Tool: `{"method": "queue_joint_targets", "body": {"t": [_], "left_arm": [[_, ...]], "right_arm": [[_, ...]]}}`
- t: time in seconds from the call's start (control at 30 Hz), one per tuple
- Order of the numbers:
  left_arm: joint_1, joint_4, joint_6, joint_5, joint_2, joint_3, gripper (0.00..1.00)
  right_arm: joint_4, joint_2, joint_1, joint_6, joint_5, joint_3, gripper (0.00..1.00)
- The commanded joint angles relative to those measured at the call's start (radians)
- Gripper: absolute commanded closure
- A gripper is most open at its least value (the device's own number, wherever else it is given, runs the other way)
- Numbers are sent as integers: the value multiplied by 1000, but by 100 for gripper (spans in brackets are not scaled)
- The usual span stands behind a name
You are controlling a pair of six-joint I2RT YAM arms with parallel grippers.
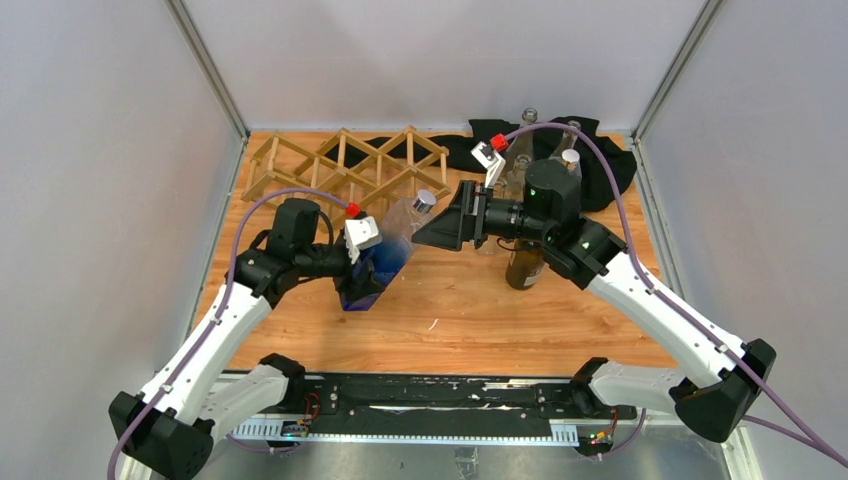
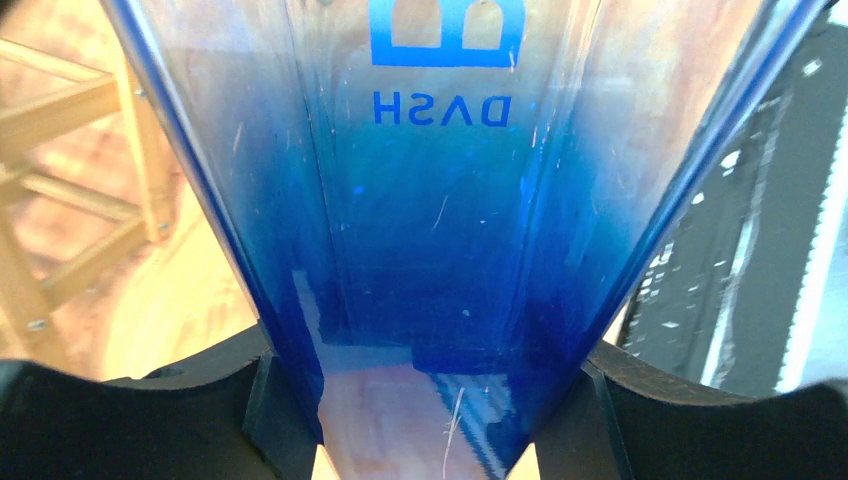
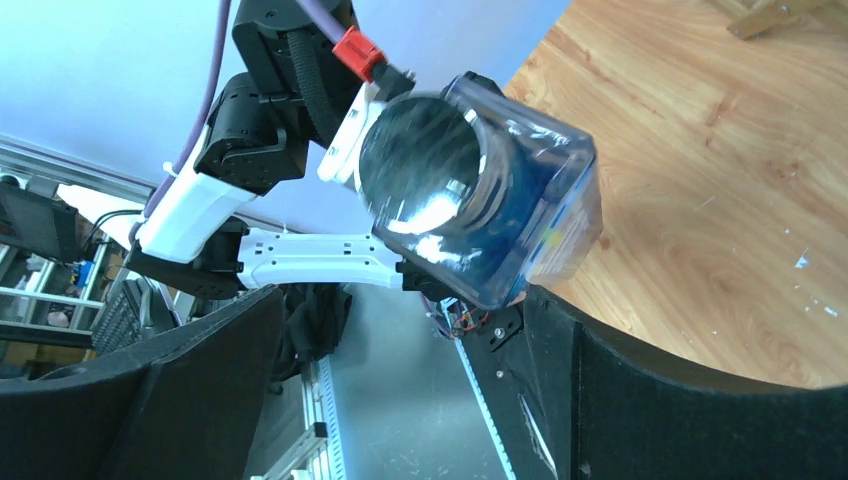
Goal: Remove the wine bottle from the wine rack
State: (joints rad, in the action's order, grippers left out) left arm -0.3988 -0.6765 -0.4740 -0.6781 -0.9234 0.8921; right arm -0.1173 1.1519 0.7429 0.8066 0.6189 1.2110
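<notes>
**A:** Where is the bottle (image 1: pixel 392 248) found?

**B:** It is clamped low on its body by the left gripper (image 2: pixel 425 420), with a finger (image 2: pixel 255 405) pressed against each side. From that grip it is tilted up and away, and its cap (image 1: pixel 425 200) is aimed at the right gripper (image 1: pixel 440 228).

**A:** And the right gripper?

**B:** Its jaws are spread wide and nothing is held. The cap is seen straight ahead of them, just short of the gap. Whether one finger (image 3: pixel 650 400) touches the bottle's shoulder cannot be told.

**A:** Where is the rack (image 1: pixel 345 165)?

**B:** It is seen beyond the left gripper, apart from the bottle. None of its openings is entered by the bottle. The bottle's base is held clear of the table (image 1: pixel 470 320).

**A:** How may the bottle be described?

**B:** A square-sided, see-through body is shown, clear near the neck and deepening to strong blue toward the base. It is closed by a round silver cap.

**A:** Can any writing be read?

**B:** "DASH" is printed in blue, seen upside down from the left wrist. A larger blue letter beside it is cut off by the frame edge.
</notes>
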Motion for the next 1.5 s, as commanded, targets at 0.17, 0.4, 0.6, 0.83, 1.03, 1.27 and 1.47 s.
{"method": "queue_joint_targets", "body": {"t": [0.17, 0.4, 0.6, 0.83, 1.03, 1.27, 1.47], "left_arm": [[18, 135, 311, -299, -19, 103, 100], [18, 88, 307, -377, -35, 137, 100], [18, 7, 256, -436, -58, 161, 100], [18, -96, 179, -447, -82, 174, 94], [28, -188, 132, -329, -109, 194, 10], [171, -254, 74, -201, -162, 229, 0], [313, -279, 74, -80, -263, 313, 0]], "right_arm": [[44, 16, 9, -115, -25, -22, 6], [106, 74, 61, -157, -70, -26, 6], [191, 147, 106, -174, -86, -13, 6], [321, 182, 127, -176, -76, -48, 11], [271, 163, 127, -255, -120, -70, 75], [164, 96, 126, -415, -289, -141, 100], [155, 64, 126, -566, -469, -195, 100]]}}
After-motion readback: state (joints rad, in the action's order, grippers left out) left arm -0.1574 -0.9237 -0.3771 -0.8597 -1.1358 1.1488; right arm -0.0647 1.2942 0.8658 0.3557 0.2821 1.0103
